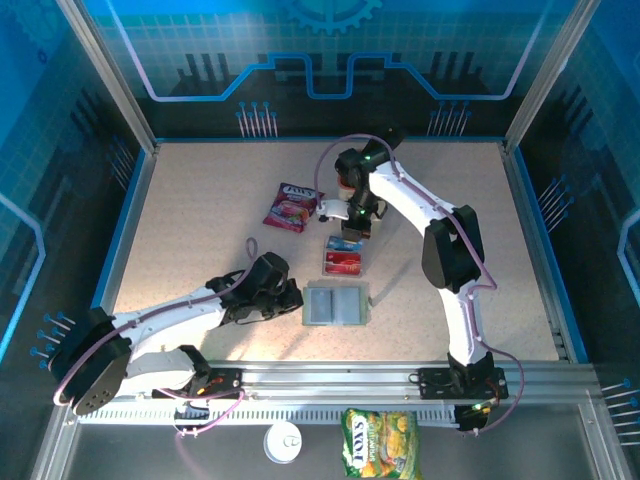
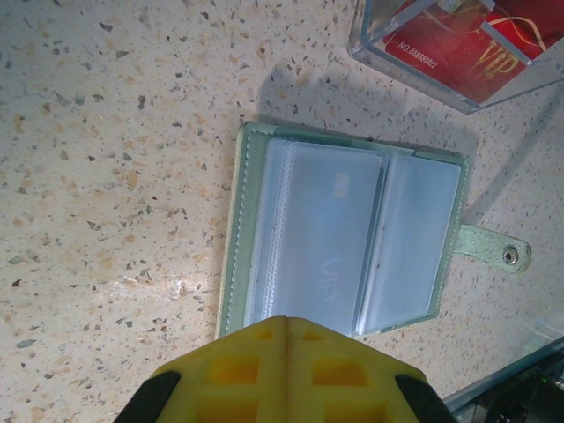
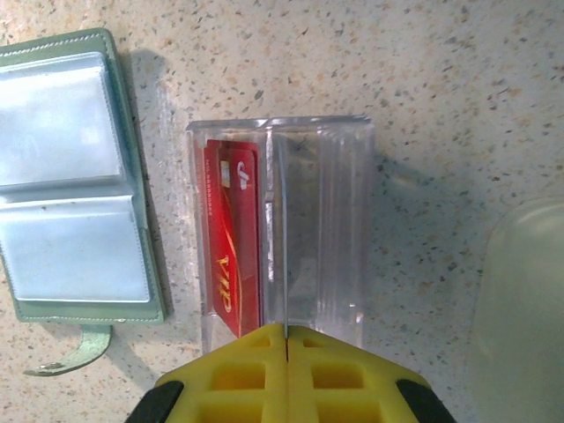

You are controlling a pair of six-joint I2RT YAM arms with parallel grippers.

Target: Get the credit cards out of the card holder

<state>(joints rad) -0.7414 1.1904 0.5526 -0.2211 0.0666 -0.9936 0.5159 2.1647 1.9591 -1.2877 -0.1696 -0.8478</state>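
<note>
1. Left gripper (image 2: 286, 324): clenched, empty. Card holder (image 2: 348, 238) lies open on the table (image 2: 106, 176) directly ahead, spread crosswise, nearer this arm.
2. Right gripper (image 3: 286, 329): clenched, empty, at the clear box (image 3: 322, 220) holding credit cards (image 3: 233, 233).

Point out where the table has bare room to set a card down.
Bare: the wide stretch of table left of the snack packet, and the patch right of the right arm. Crowded: the centre, where the clear box holding the credit cards and the open card holder sit close.
</note>
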